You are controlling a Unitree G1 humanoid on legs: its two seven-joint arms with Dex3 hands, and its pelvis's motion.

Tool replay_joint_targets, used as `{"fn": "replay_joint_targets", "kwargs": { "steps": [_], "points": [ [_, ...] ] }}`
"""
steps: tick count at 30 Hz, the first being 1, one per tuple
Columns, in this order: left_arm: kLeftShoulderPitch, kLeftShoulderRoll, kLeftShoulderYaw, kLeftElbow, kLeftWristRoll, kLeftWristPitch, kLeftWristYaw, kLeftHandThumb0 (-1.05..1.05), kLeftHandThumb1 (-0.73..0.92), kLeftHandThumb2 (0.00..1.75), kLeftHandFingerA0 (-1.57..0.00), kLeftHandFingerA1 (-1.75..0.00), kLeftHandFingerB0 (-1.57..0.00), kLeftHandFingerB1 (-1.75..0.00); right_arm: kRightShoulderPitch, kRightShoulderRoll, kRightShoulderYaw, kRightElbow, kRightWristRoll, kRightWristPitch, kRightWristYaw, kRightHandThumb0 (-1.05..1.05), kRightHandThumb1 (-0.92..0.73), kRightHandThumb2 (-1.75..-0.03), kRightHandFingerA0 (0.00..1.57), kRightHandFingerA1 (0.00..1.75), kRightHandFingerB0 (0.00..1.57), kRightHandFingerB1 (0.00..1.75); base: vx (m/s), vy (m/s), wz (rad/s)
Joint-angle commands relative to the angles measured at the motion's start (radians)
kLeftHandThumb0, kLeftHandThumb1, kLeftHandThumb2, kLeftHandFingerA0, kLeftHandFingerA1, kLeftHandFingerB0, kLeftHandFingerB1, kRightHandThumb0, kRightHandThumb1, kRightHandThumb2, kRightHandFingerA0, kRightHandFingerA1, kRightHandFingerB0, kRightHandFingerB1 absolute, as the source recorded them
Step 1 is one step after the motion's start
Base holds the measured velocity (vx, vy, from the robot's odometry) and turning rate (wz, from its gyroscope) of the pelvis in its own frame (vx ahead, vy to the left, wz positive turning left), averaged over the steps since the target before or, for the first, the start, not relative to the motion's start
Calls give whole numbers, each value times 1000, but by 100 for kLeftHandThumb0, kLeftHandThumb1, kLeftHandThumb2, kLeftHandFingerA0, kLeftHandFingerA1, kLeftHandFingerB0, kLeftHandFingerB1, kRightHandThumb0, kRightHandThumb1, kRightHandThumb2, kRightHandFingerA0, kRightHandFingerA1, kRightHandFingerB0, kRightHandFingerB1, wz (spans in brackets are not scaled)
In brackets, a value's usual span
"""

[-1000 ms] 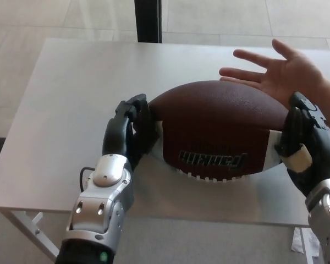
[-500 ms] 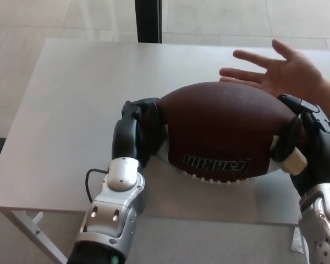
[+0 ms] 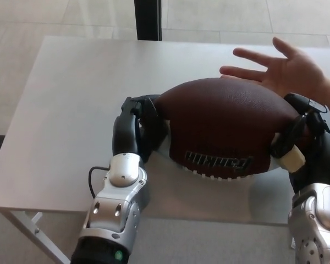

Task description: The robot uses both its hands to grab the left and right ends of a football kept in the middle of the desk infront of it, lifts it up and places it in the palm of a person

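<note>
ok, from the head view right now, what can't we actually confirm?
- Whether the football is off the desk: its underside is hidden by its own bulk.
- Left hand contact: the fingers wrap the ball's end, so the pads are out of sight.
- Right hand contact: partly behind the ball's far end.
- The person's hand: its wrist is cut off by the picture's right edge, its lower part behind the ball.
- Ball lettering: upside down, blurred.

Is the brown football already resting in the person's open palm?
No: the brown leather football is clamped between the robot's left hand and right hand, while the person's open palm lies bare beyond it.
</note>
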Motion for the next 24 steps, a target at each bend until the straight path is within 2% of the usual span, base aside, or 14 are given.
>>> {"fn": "replay_joint_targets", "kwargs": {
  "steps": [1, 9, 10, 11, 12, 13, 14, 16, 17, 20, 21, 22, 23, 24],
  "points": [
    [-91, -271, -45, 28, -23, -147, 97, -13, 67, 131, -88, -175, -66, -175, -190, 134, -8, 26, -72, -162, -185, -25, -52, -131, 102, 175, 78, 172, 0, 0, 0],
    [-324, -210, 22, 115, -30, -86, 137, -12, 55, 123, -94, -175, -71, -175, -362, 97, -80, 45, -55, -139, -257, -18, -49, -141, 103, 175, 80, 168, 0, 0, 0],
    [-401, -191, 50, 142, -49, -44, 143, -18, 51, 117, -122, -141, -105, -129, -409, 78, -106, 59, -39, -136, -263, -16, -45, -144, 102, 175, 83, 166, 0, 0, 0],
    [-434, -182, 59, 160, -56, -24, 142, -20, 49, 115, -124, -141, -105, -128, -429, 75, -119, 59, -35, -119, -282, -15, -47, -145, 105, 175, 88, 157, 0, 0, 0],
    [-491, -170, 72, 182, -60, 17, 153, -20, 58, 100, -94, -168, -79, -139, -466, 66, -136, 73, -34, -114, -306, -19, -42, -142, 105, 175, 85, 164, 0, 0, 0],
    [-538, -158, 78, 203, -61, 43, 156, -22, 63, 88, -94, -164, -78, -128, -494, 59, -151, 81, -26, -110, -320, -21, -46, -138, 105, 175, 83, 167, 0, 0, 0],
    [-571, -146, 77, 217, -58, 61, 149, -27, 55, 105, -119, -131, -90, -107, -514, 57, -163, 80, -15, -94, -333, -26, -59, -120, 103, 175, 78, 168, 0, 0, 0],
    [-633, -109, 48, 249, -21, 80, 120, -24, 52, 107, -119, -130, -98, -115, -556, 66, -197, 79, 33, -99, -351, -22, -56, -120, 96, 175, 80, 159, 0, 0, 0],
    [-656, -103, 51, 259, -23, 92, 119, -25, 66, 84, -91, -142, -80, -116, -572, 65, -206, 85, 42, -104, -356, -19, -56, -118, 96, 175, 79, 157, 0, 0, 0],
    [-734, -79, 67, 303, -45, 100, 99, -20, 65, 91, -92, -148, -79, -123, -622, 51, -225, 101, 54, -108, -362, -14, -51, -128, 97, 175, 77, 162, 0, 0, 0],
    [-751, -68, 55, 315, -32, 111, 93, -25, 69, 77, -89, -141, -67, -87, -634, 51, -235, 105, 74, -113, -358, -12, -52, -125, 93, 175, 72, 162, 0, 0, 0],
    [-779, -52, 38, 337, -10, 127, 83, -25, 69, 77, -89, -141, -67, -87, -652, 51, -252, 115, 106, -121, -350, -12, -52, -125, 93, 175, 72, 162, 0, 0, 0],
    [-801, -44, 38, 355, -10, 150, 83, -24, 73, 70, -89, -123, -64, -72, -670, 53, -273, 140, 135, -142, -346, -10, -53, -126, 94, 175, 74, 161, 0, 0, 0],
    [-808, -47, 58, 362, -36, 136, 76, -22, 72, 74, -88, -131, -64, -82, -682, 54, -284, 152, 148, -157, -346, -9, -52, -130, 97, 175, 71, 165, 0, 0, 0]
  ]
}}
